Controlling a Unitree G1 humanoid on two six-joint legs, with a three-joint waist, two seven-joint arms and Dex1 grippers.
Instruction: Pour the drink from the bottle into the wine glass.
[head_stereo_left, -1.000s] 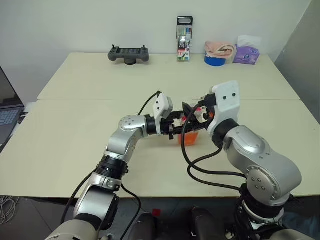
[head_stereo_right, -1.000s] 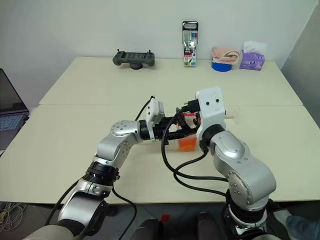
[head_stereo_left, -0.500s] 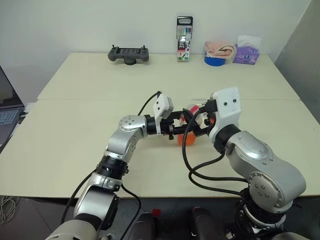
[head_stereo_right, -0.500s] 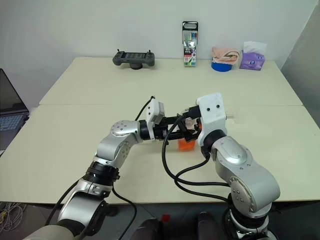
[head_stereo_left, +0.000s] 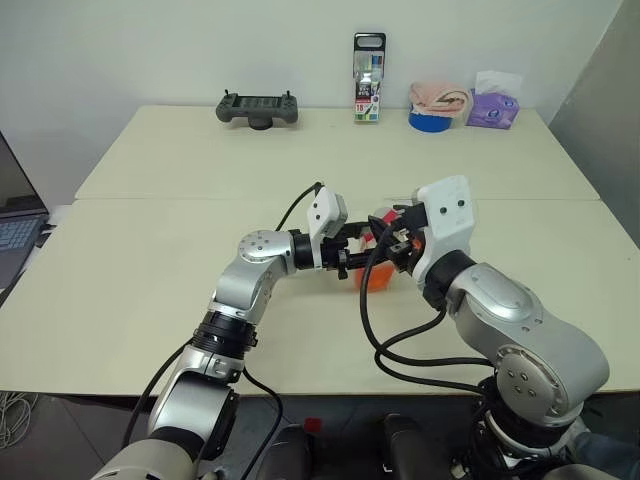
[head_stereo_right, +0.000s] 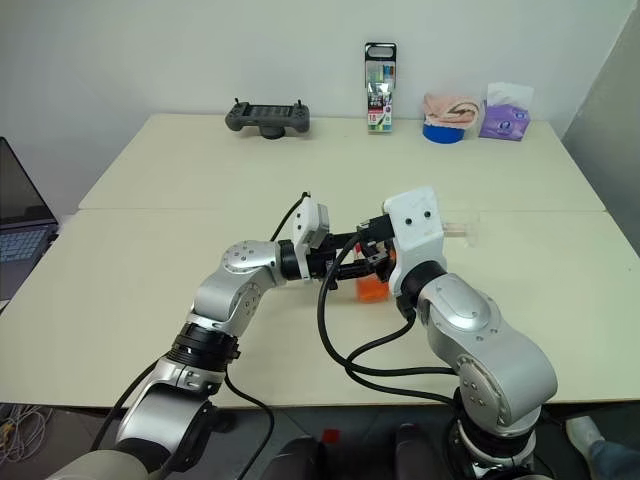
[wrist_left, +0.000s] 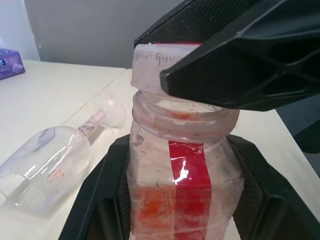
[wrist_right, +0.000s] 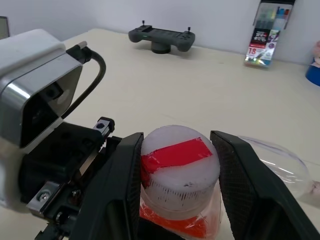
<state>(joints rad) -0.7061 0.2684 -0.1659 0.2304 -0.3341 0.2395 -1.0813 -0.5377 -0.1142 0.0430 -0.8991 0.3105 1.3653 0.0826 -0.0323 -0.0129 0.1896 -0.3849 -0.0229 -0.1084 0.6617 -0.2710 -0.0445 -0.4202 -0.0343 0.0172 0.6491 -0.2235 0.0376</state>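
Observation:
The bottle (wrist_left: 185, 180), clear plastic with the orange-red drink (head_stereo_right: 372, 288) low inside, stands upright at mid-table. My left gripper (head_stereo_left: 362, 265) reaches in level from the left and is shut on the bottle's body. Its red-and-white cap (wrist_right: 180, 165) sits between the fingers of my right gripper (wrist_right: 176, 145), which press on both sides of it from above the neck. The wine glass (head_stereo_right: 460, 228) lies on its side on the table just behind and to the right of the bottle; its bowl (wrist_left: 50, 160) looks empty.
Along the far edge stand a black game controller (head_stereo_left: 257, 108), a tall marker case (head_stereo_left: 367, 78), a blue tape roll (head_stereo_left: 430, 120) with a pink cloth, and a purple tissue pack (head_stereo_left: 495, 105). A laptop (head_stereo_left: 15, 220) sits off the left edge.
My right gripper's fingers have closed in onto the bottle's cap and its wrist has turned slightly. The left gripper and the bottle have kept still.

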